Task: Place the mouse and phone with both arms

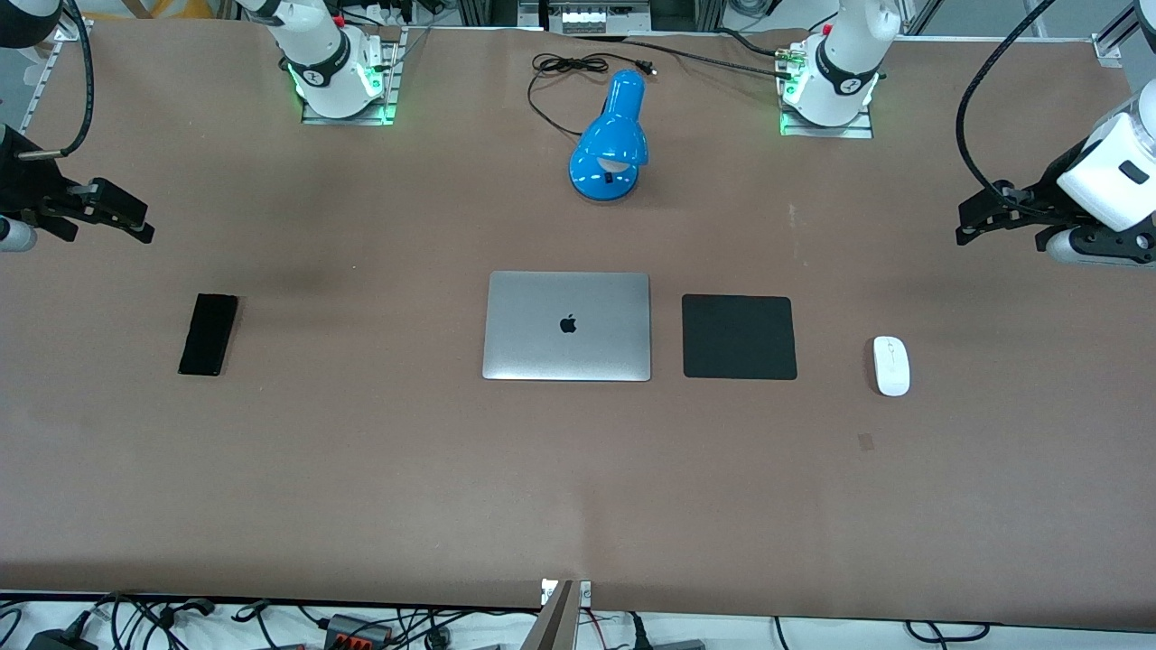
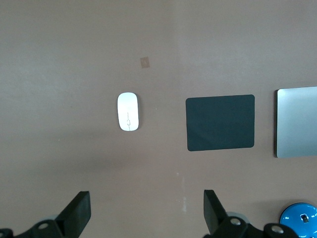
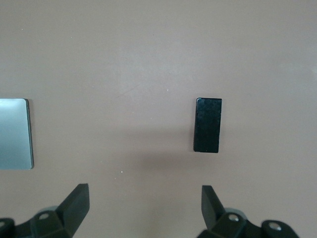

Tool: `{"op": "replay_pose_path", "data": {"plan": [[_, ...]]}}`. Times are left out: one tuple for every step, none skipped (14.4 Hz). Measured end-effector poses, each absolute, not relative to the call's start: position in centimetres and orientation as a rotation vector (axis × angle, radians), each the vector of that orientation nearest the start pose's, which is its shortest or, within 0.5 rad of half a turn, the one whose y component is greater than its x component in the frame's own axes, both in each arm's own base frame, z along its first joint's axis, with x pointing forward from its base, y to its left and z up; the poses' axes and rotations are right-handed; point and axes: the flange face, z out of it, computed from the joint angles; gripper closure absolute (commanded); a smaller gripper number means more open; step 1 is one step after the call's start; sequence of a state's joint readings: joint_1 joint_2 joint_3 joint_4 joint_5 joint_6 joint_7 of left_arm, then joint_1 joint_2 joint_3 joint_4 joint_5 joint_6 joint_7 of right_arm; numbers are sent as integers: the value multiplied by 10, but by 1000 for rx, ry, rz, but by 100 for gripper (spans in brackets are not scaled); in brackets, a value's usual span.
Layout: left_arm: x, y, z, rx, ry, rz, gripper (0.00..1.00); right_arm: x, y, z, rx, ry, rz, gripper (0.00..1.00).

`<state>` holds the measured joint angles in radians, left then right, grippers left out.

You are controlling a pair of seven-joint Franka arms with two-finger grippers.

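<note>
The white mouse [image 1: 890,365] lies on the brown table toward the left arm's end, beside the black mouse pad [image 1: 739,337]; it also shows in the left wrist view [image 2: 128,111]. The black phone [image 1: 209,333] lies toward the right arm's end; it shows in the right wrist view [image 3: 207,125]. My left gripper [image 1: 968,227] hangs open and empty over bare table at the left arm's end [image 2: 147,210]. My right gripper [image 1: 135,224] hangs open and empty over bare table at the right arm's end [image 3: 145,206].
A closed silver laptop [image 1: 567,326] lies mid-table, with the mouse pad between it and the mouse. A blue desk lamp [image 1: 611,140] with a black cord stands farther from the camera, between the arm bases.
</note>
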<state>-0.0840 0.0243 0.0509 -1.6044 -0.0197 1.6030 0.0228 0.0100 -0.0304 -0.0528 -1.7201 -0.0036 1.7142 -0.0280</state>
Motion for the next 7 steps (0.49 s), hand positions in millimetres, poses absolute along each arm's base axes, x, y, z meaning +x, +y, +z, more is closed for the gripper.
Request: {"op": "replay_pose_path", "data": {"plan": [[563,-20,598,-3152,86,41,0,554,-23,581,-3144,19,-32,0],[563,-18,598,-3137,87,40,0,555,-22,578,-3144,16,-23,0],[563,-18,598,-3127,88,40,0,557,-22,573,-3144,16,-7,0],[564,-19,597,-3124,92,42,0,560,-22,565,-3145,16,17,0],[567,-22,590,-3122,101,62,0,564,-22,553,-3145,16,47,0],[572,-26,576,-3117,113,100,0,570,-22,538,-3145,16,80,0],[580,-29,560,-3111,120,140,0,577,-23,521,-3146,19,108,0]]}}
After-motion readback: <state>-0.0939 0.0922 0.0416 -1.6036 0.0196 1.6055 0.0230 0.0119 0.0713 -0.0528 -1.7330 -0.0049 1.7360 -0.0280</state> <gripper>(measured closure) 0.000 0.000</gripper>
